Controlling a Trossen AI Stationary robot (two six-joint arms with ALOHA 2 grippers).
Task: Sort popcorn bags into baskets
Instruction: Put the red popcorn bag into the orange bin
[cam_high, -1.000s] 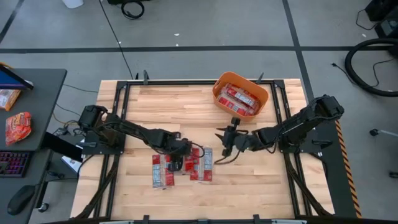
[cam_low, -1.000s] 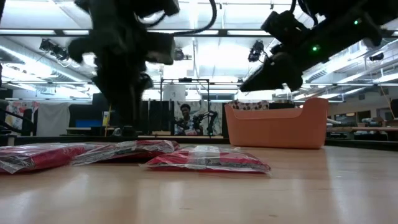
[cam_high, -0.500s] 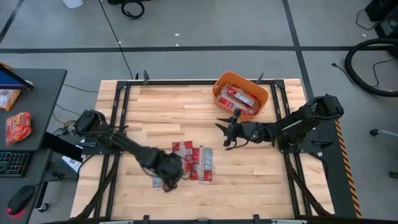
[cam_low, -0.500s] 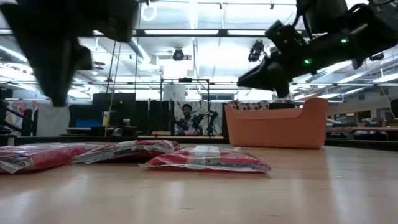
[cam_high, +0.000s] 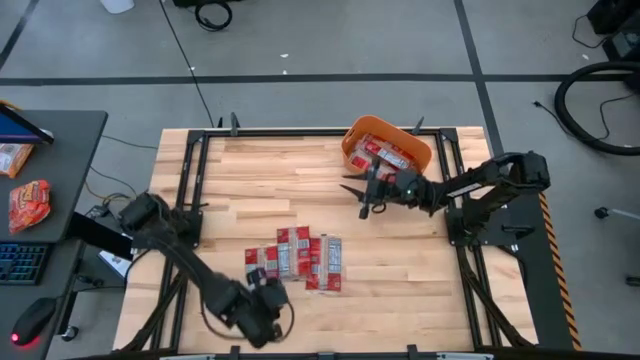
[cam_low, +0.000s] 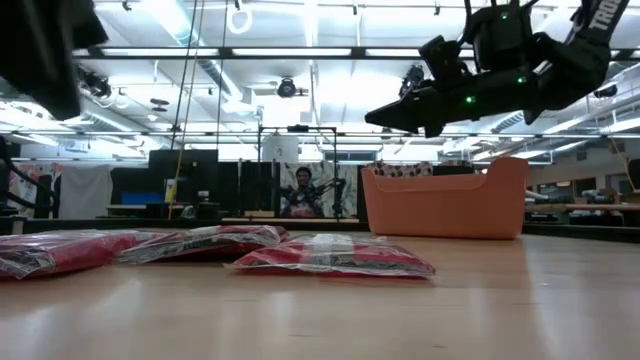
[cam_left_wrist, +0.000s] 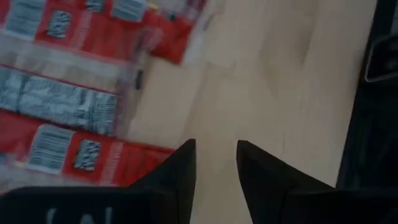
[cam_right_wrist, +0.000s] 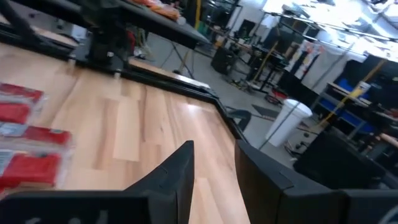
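Several red popcorn bags (cam_high: 295, 260) lie flat in a loose row on the wooden table, also in the low view (cam_low: 335, 255) and left wrist view (cam_left_wrist: 62, 106). More bags (cam_high: 388, 155) lie inside the orange basket (cam_high: 347, 140) at the far right. My left gripper (cam_high: 262, 318) hovers near the table's near edge, just past the row, fingers a narrow gap apart (cam_left_wrist: 216, 152), holding nothing. My right gripper (cam_high: 358, 195) hangs in the air beside the basket's near-left side (cam_low: 372, 118), fingers narrowly apart (cam_right_wrist: 214, 152), empty.
Black frame rails (cam_high: 190, 180) run along the table's sides. A side table on the left carries an orange-red snack pouch (cam_high: 28, 200) and a keyboard. Bare wood lies between the row of bags and the basket (cam_low: 445, 205). A person (cam_low: 297, 185) sits far behind.
My left gripper has swung away from the row of bags toward the table's near edge. My right gripper has moved from beside the bags toward the far edge, up to the basket, and has tipped closer to level.
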